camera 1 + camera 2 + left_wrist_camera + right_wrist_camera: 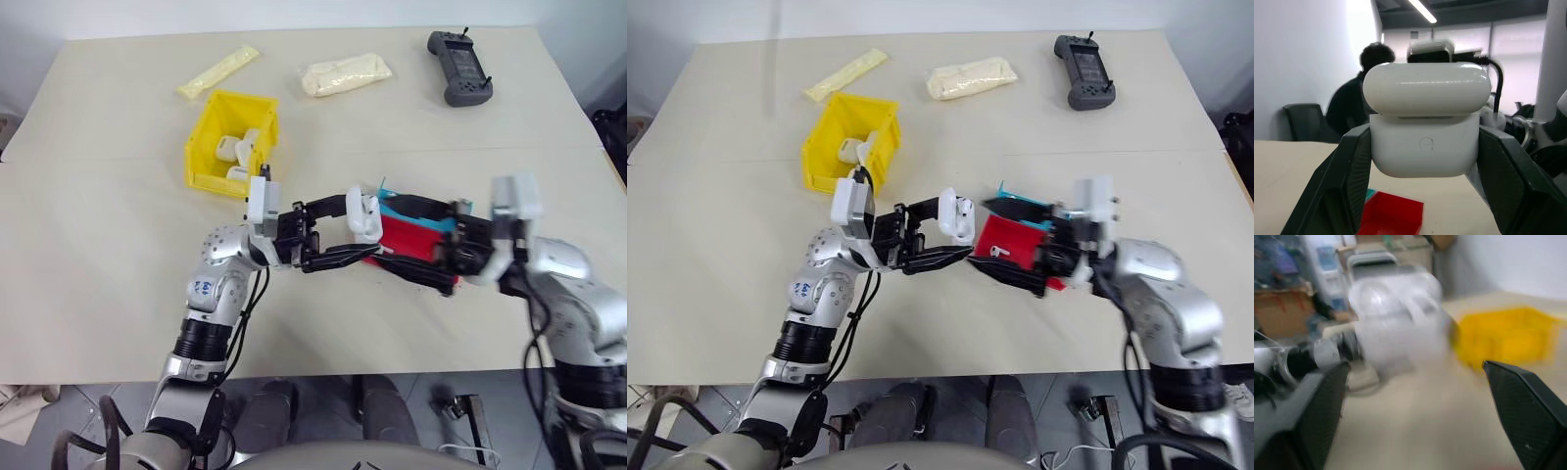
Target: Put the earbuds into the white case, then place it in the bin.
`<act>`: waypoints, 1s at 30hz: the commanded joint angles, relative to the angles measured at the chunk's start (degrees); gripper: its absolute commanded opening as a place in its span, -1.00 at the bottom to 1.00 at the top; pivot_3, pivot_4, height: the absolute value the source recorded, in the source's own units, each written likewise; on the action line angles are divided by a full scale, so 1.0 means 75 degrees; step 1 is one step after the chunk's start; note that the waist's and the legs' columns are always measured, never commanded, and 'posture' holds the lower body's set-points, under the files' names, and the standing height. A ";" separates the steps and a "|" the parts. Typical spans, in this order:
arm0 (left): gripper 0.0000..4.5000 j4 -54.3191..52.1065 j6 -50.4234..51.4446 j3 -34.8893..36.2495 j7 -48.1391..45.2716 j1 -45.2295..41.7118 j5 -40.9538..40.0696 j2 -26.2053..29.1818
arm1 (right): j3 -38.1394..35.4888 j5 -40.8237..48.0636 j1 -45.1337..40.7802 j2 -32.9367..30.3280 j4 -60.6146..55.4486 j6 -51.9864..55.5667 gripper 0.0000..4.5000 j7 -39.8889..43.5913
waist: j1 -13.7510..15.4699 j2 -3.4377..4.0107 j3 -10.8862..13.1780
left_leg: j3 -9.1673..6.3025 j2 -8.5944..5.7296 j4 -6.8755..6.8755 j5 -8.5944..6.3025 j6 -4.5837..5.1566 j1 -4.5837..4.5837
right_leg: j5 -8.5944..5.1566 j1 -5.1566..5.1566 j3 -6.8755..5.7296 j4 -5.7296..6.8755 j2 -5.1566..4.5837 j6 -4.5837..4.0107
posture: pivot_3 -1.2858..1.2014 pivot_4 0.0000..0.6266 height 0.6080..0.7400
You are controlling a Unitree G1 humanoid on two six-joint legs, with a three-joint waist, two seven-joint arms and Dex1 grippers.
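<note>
**Case held above tabletop**

White case (pixel 362 215): lid open, clamped in the left end effector (pixel 355 238), raised over the red and blue tray (pixel 1014 247). Right end effector (pixel 1415 406): fingers spread wide, grasping nothing, just beside the case. Yellow bin (pixel 230 144): on the tabletop (pixel 98 225) behind, holding other white cases.

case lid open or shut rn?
Open. In the left wrist view the white case sits between the left gripper's fingers, lid swung open, seen from the hinge side.
</note>
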 commanded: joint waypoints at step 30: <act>0.24 -0.1016 -0.0444 0.0003 0.0321 0.1158 -0.0031 0.0533 | 0.3835 -0.4708 -0.5697 -0.1488 0.4628 0.1445 0.99 0.1183 | -0.0029 0.0012 0.0000 | 0.0006 0.0021 -0.0008 0.0000 -0.0003 0.0000 | 0.0004 -0.0004 -0.0014 -0.0042 0.0004 -0.0007 | 0.03 -0.52 1.00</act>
